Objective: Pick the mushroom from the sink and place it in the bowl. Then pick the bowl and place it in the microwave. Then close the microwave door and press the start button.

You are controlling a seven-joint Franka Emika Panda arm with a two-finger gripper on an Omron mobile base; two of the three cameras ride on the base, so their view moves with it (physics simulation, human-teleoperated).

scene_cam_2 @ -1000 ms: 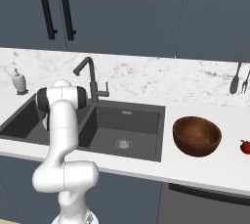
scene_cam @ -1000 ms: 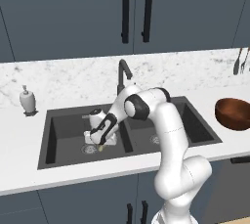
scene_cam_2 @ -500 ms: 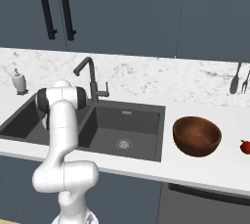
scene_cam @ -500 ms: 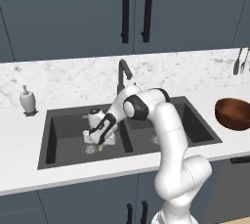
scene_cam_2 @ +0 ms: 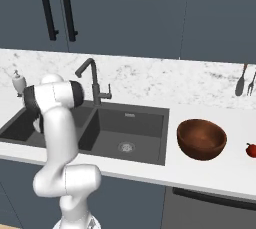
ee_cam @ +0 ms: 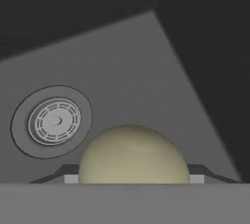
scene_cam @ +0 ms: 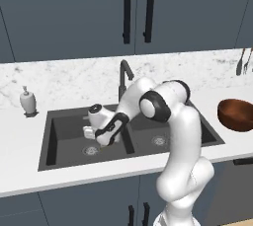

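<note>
White arm is reaching fwd and down from the base, elbow bent high over the divider of the sink (scene_cam: 59, 121), wrist angled down-left into the left basin. Gripper (scene_cam: 101, 143) is sitting low near the basin floor, just right of the round drain (scene_cam: 91, 149). In hand view the mushroom (ee_cam: 133, 154) is sitting right between the two finger tips, pale yellow-tan dome of the cap facing the cam, tips flanking both sides of it — jaws are looking closed partway onto the cap, holding it. Stem is hidden behind the cap, so long axis can't be read for sure; cap top is pointing up toward the hand. Drain (ee_cam: 53, 121) is lying just beyond, to the left in that view. Bowl (scene_cam_2: 201, 138) is resting upright on the counter (scene_cam_2: 150, 170) right of the sink, well apart from the gripper, w/ a small red item (scene_cam_2: 251, 149) near its right side.
</note>
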